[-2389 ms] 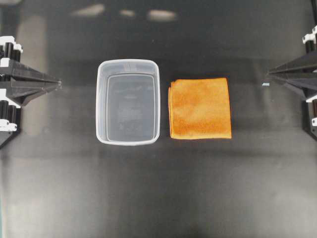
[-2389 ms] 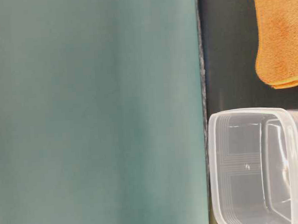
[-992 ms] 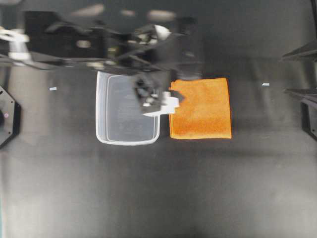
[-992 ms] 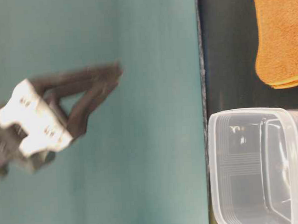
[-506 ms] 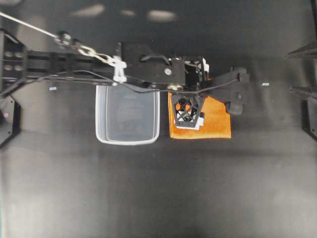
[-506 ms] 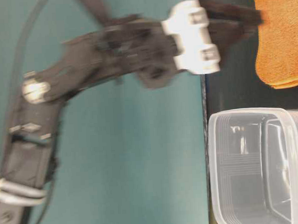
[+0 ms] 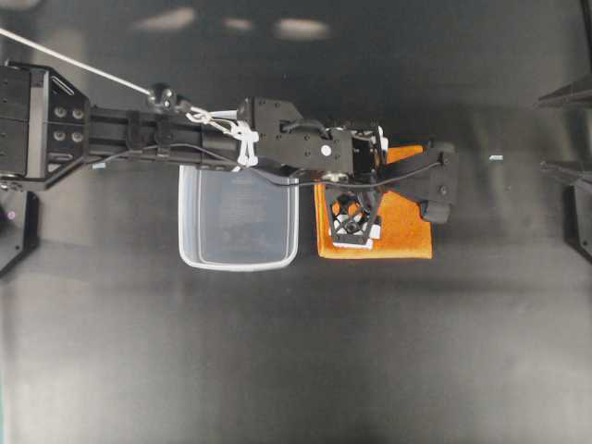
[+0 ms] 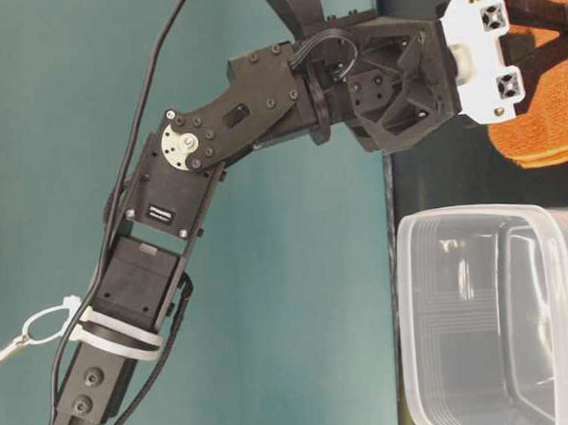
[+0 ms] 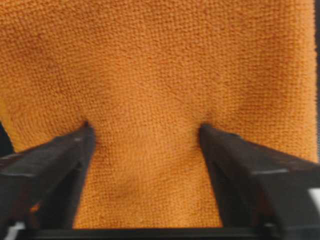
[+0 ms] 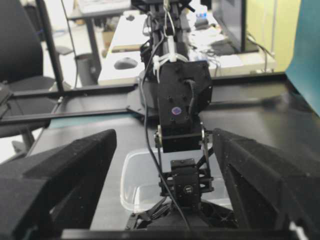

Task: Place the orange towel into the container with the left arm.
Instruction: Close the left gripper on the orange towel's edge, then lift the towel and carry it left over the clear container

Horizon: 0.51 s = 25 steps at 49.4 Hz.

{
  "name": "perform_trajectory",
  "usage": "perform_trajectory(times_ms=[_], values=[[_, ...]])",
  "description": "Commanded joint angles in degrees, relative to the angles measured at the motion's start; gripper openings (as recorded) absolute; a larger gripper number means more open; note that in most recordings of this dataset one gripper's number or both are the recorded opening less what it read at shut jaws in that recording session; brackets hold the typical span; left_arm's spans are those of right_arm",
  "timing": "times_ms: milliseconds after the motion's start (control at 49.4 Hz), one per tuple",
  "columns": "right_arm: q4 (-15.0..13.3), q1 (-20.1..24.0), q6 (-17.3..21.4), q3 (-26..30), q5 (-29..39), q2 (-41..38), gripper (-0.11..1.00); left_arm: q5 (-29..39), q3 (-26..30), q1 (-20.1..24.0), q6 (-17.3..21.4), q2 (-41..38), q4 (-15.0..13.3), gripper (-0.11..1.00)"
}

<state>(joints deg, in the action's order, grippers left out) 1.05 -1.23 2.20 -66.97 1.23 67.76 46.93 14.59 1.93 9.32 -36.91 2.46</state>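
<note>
Orange towel (image 7: 407, 227): lying flat on the tabletop (image 7: 277, 351), just right of the container (image 7: 239, 248) in the overhead view.
Left tool (image 9: 145, 131): spread wide, fingers (image 9: 65, 150) pressing into the cloth to pinch a fold.
Container: sitting empty, awaiting the towel.
Right tool (image 10: 165, 150): parked open, staying clear.

The left arm (image 7: 185, 139) lies across the container's (image 7: 239, 262) upper rim in the overhead view, leaving its lower part unobstructed from above, while bare table (image 7: 296, 361) fills the frame's lower half.
</note>
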Motion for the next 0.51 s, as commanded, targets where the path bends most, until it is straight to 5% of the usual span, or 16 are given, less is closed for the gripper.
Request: perform_trajectory(times_ms=[0,223,486], values=[[0.09,-0.18,0.09,0.97,-0.26,-0.62,0.75,-0.35,0.09,-0.53,0.70,0.26,0.18,0.66],[0.09,-0.18,0.00,1.05,-0.26,-0.44,0.75,-0.35,1.14,-0.70,0.88,3.43,0.18,0.07],[0.09,-0.18,0.09,1.05,-0.70,-0.18,0.75,7.29,3.87,-1.93,0.79,16.44,0.18,0.06]])
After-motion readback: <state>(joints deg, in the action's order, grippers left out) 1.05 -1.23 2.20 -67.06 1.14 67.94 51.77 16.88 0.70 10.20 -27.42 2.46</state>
